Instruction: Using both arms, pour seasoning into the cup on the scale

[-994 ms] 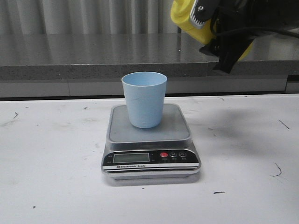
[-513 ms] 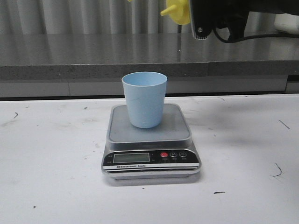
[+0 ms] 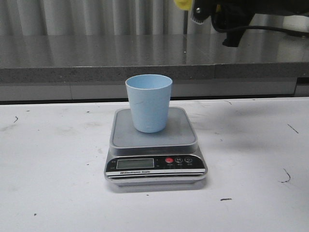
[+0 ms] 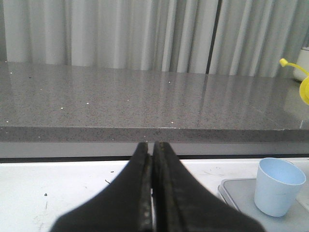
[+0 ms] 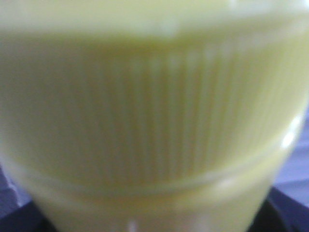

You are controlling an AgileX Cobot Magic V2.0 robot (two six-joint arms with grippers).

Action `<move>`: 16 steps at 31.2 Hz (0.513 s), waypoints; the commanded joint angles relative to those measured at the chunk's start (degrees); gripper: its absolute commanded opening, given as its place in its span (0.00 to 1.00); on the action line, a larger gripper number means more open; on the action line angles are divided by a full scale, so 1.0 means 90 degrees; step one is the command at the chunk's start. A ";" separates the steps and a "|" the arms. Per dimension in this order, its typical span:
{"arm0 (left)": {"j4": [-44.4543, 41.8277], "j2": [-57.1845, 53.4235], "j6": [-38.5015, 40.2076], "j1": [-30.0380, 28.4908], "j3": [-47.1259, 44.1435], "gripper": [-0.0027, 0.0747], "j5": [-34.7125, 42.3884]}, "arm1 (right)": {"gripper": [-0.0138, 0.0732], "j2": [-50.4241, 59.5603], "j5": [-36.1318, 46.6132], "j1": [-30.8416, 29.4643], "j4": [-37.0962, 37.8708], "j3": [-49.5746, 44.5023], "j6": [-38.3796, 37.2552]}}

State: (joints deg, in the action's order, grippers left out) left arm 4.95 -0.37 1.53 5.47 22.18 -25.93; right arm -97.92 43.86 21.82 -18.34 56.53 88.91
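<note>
The pale blue cup (image 3: 148, 104) stands upright on the silver scale (image 3: 179, 131) at the table's middle. Both also show in the left wrist view, the cup (image 4: 279, 186) on the scale (image 4: 236, 193). My right gripper (image 3: 205, 9) is high above and behind the cup at the frame's top, shut on the yellow seasoning bottle (image 3: 182, 4); only a sliver of the bottle shows there. Its ribbed yellow cap (image 5: 154, 116) fills the right wrist view. Its nozzle and cap edge (image 4: 305, 89) show high above the cup. My left gripper (image 4: 153, 145) is shut and empty, left of the scale.
A grey stone counter ledge (image 3: 96, 58) runs behind the white table (image 3: 53, 159), with pale curtains behind it. A white object (image 3: 295, 21) sits on the counter at the far right. Small dark scuffs mark the table.
My right gripper has lifted the yellow bottle upward and turned it, so it has gone from plainly visible at upper right to almost out of the front view's top. Cup and scale have not moved.
</note>
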 commanded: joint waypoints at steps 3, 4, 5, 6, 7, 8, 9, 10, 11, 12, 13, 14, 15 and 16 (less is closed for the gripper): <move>0.0064 -0.0096 0.0066 -0.0001 0.0153 0.01 0.0517 | 0.28 0.0340 0.0300 0.0391 -0.0643 0.0094 -0.2072; 0.0064 -0.0096 0.0066 -0.0001 0.0153 0.01 0.0517 | 0.28 0.0340 0.0192 0.0488 -0.0814 0.0094 -0.2590; 0.0064 -0.0096 0.0066 -0.0001 0.0153 0.01 0.0517 | 0.28 0.0340 0.0117 0.0586 -0.1002 0.0094 -0.3165; 0.0064 -0.0096 0.0066 -0.0001 0.0153 0.01 0.0517 | 0.28 0.0340 0.0072 0.0666 -0.1157 0.0094 -0.3657; 0.0064 -0.0096 0.0066 -0.0001 0.0153 0.01 0.0517 | 0.28 0.0340 0.0041 0.0757 -0.1348 0.0094 -0.4298; 0.0064 -0.0096 0.0066 -0.0001 0.0153 0.01 0.0517 | 0.28 0.0340 0.0033 0.0841 -0.1518 0.0094 -0.4957; 0.0064 -0.0096 0.0066 -0.0001 0.0153 0.01 0.0517 | 0.28 0.0340 0.0035 0.0899 -0.1655 0.0094 -0.5464; 0.0064 -0.0096 0.0066 -0.0001 0.0153 0.01 0.0517 | 0.28 0.0340 0.0035 0.0951 -0.1734 0.0094 -0.6048; 0.0064 -0.0096 0.0066 -0.0001 0.0153 0.01 0.0517 | 0.28 0.0340 0.0035 0.0986 -0.1753 0.0094 -0.6559; 0.0064 -0.0096 0.0066 -0.0001 0.0153 0.01 0.0517 | 0.28 0.0340 0.0035 0.0993 -0.1753 0.0094 -0.6962; 0.0064 -0.0096 0.0066 -0.0001 0.0153 0.01 0.0517 | 0.28 0.0340 0.0041 0.0993 -0.1747 0.0094 -0.7215; 0.0064 -0.0096 0.0066 -0.0001 0.0153 0.01 0.0517 | 0.28 0.0340 0.0049 0.0993 -0.1747 0.0094 -0.7440; 0.0064 -0.0096 0.0066 -0.0001 0.0153 0.01 0.0517 | 0.28 0.0340 0.0049 0.0993 -0.1747 0.0094 -0.7529; 0.0064 -0.0096 0.0066 -0.0001 0.0153 0.01 0.0517 | 0.28 0.0340 0.0049 0.0993 -0.1747 0.0094 -0.7572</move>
State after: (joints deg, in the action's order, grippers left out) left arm 4.95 -0.37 1.53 5.47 22.18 -25.93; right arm -97.92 37.83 30.92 -35.29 55.75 25.29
